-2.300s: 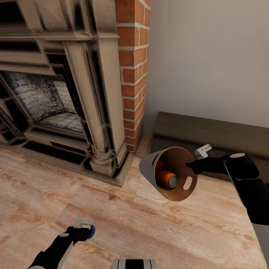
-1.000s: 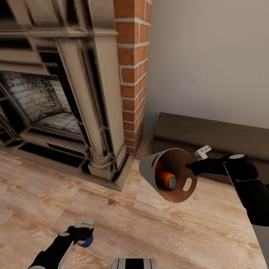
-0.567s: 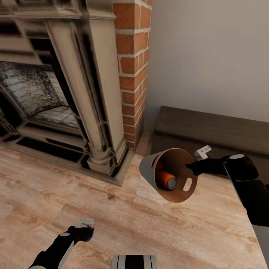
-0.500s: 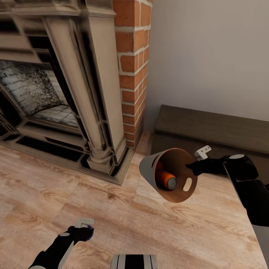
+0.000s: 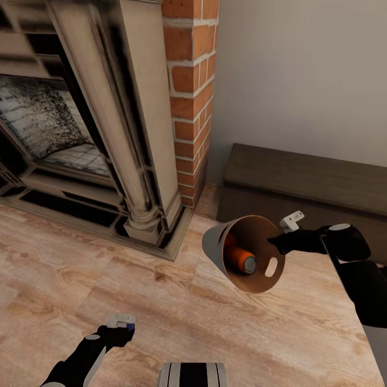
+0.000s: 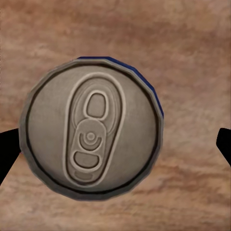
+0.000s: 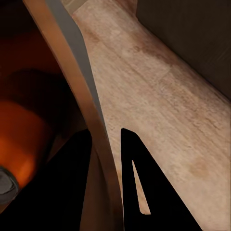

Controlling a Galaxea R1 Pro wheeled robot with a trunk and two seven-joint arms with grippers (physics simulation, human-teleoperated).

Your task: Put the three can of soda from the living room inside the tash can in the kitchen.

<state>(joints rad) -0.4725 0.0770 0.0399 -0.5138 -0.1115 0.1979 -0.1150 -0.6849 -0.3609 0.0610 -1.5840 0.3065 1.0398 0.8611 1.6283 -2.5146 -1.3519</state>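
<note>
Beside the fireplace, right gripper pinches the tash can rim; left gripper is open over a blue can

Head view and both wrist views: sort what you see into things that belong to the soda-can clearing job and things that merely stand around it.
Belong to the job:
- grey trash can, tipped, held at its rim by the right claw
- orange soda can inside it
- blue soda can below the open left claw

Merely around:
- fireplace surround
- brick column
- dark wooden bench
- wood floor
</note>
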